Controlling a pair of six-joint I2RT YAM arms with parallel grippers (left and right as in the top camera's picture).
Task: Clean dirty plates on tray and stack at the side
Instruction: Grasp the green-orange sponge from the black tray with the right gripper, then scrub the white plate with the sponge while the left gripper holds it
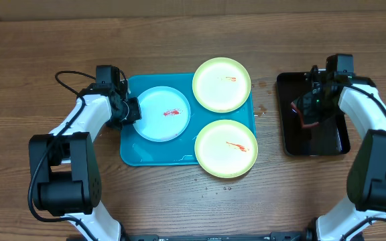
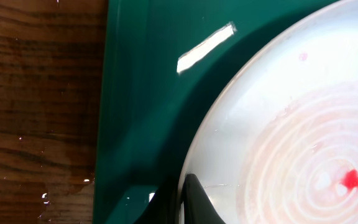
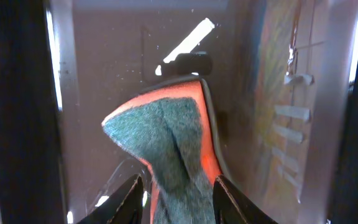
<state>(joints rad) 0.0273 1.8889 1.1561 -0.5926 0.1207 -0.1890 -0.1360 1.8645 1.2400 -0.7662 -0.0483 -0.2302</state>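
Right gripper [image 3: 178, 185] closing on sponge; left gripper [image 1: 130, 110] at blue plate [image 1: 158, 124]

Left arm [image 1: 79, 124] sits at 9 o'clock, with the left gripper [image 1: 131, 111] angled toward 4. I see both fingers, closed on the plate's rim. Right arm [image 1: 370, 110] is at 3 o'clock, with the right gripper [image 1: 307, 109] pointing toward 7 and closing on a scouring sponge [image 3: 166, 143].

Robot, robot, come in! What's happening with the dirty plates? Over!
Right gripper closing on sponge, over black tray. Left gripper closed on rim of blue plate. All three plates smeared, none stacked. Nothing in the way.
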